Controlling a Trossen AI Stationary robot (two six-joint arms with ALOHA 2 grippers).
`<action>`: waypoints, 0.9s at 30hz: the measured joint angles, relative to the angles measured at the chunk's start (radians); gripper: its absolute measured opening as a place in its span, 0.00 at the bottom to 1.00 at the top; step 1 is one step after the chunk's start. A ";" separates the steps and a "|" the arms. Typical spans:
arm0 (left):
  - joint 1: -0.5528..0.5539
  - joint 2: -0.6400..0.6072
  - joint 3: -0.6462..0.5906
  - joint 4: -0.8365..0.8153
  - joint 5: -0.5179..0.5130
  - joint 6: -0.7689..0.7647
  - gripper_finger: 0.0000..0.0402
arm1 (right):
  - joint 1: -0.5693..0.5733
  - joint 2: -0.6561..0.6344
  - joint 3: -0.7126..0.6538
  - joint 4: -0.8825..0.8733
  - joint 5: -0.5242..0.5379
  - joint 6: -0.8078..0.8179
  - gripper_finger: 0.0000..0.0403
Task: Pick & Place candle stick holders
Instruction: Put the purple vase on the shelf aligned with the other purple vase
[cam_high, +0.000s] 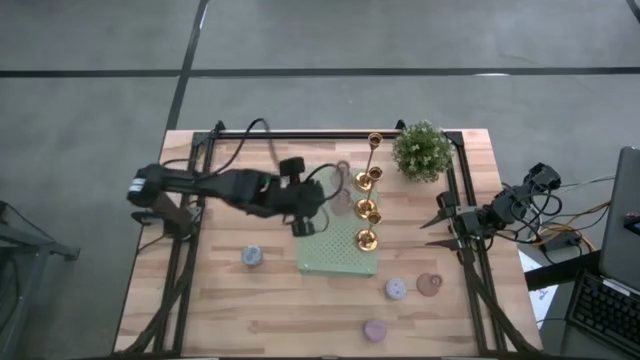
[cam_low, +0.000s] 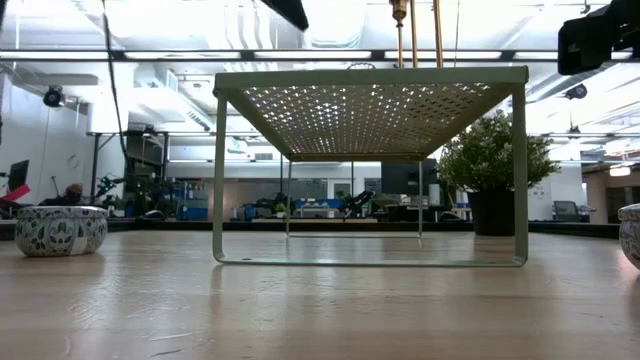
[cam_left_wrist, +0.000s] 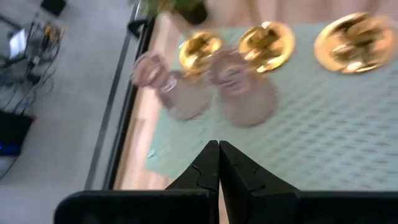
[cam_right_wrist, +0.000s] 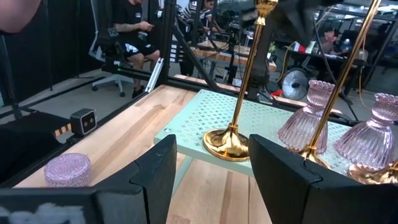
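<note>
candle stick holders in gold (cam_high: 367, 210) stood in a row on the pale green stand (cam_high: 335, 255), with pastel cups (cam_high: 397, 289) on the wood beside the stand. the left gripper (cam_left_wrist: 218, 163) hovered over the stand, fingers pressed together and empty. the right gripper (cam_right_wrist: 211, 165) waited beside the stand, fingers apart.
</note>
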 joint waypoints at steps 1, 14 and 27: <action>-0.017 -0.028 -0.040 0.037 0.000 -0.005 0.02 | 0.000 0.000 0.000 0.000 0.000 0.000 0.48; -0.151 -0.454 -0.610 0.544 0.029 -0.075 0.02 | 0.000 0.000 0.000 0.000 0.000 0.000 0.48; -0.200 -0.699 -0.992 0.843 0.117 -0.089 0.02 | 0.000 0.000 0.000 0.000 0.000 0.000 0.48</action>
